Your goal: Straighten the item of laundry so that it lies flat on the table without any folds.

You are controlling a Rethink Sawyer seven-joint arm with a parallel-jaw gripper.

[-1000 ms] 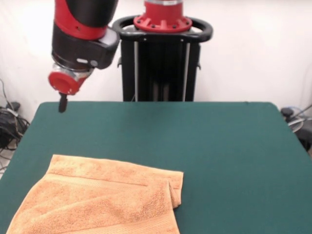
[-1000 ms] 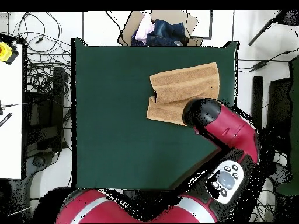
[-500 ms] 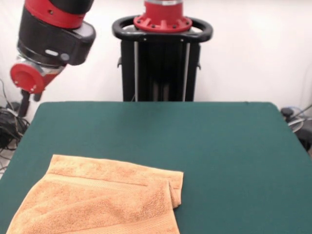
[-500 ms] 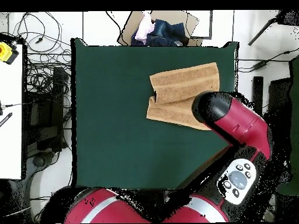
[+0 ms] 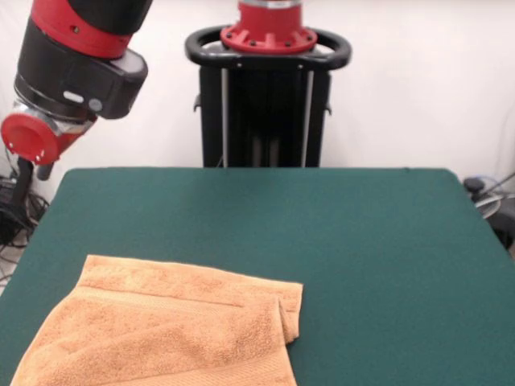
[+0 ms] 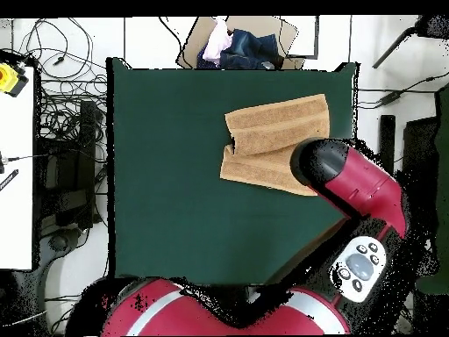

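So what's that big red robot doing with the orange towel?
Nothing is holding the towel right now. It lies still folded over on itself near one corner of the green table. The robot's arm is raised off to the side, with its gripper hanging above the table near its edge, not touching anything. The flattening isn't done yet.

Clothes box [image 6: 238,44], cables [image 6: 63,105], side desk [image 6: 17,175]

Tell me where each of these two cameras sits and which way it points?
Front view: sits across the table, facing the pedestal; shows the towel folded, the arm's end and its tool at left.
Overhead view: looks straight down on the table; the red arm covers a towel corner.
Both share table, towel and arm.
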